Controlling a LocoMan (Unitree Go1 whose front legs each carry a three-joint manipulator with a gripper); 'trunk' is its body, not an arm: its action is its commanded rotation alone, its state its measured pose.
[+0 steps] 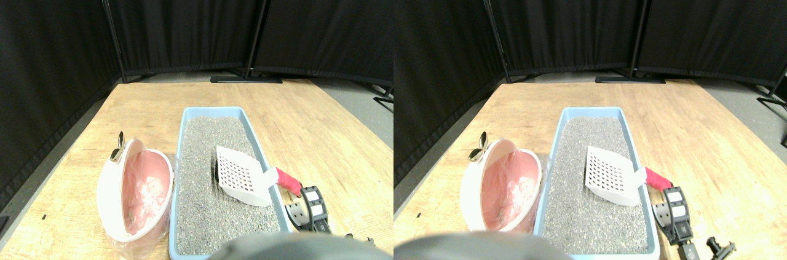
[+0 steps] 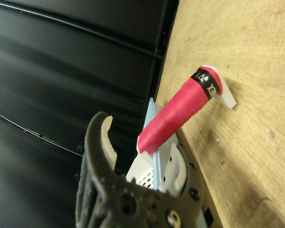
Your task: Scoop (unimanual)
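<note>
In the middle of the wide view, a blue litter tray point(image 1: 179, 168) on a wooden floor point(image 1: 320, 131), filled with grey litter point(image 1: 203, 204). On the right side of the tray, a white scoop point(image 1: 240, 174) with many small holes, lying on the litter, its far edge tipped up a little. Reaching out over the tray's right rim toward the lower right, the scoop's handle point(image 1: 287, 180), wrapped in pink-red tape.

At the lower right, just beside the end of that handle, the right gripper point(image 1: 299, 201), dark with white pads. Seen from the wrist camera, jaws spread apart, with the near end of the red handle point(image 2: 180, 114) sitting in the gap of the gripper point(image 2: 141, 137). Not squeezed on it. Hard to tell whether a pad touches the tape. Near the far end of the handle, a black band point(image 2: 204, 83) with white marks, then a white tip point(image 2: 225, 92). Under the handle, the thin blue edge of the tray point(image 2: 151, 114) and a bit of the white scoop point(image 2: 142, 173).

Left of the tray and touching its side, a round white bin point(image 1: 104, 186), lined with a pink bag point(image 1: 147, 189). On the bin's top edge, a small shiny piece point(image 1: 117, 147).

All along the back and left, black curtains point(image 1: 184, 14) on dark poles.
</note>
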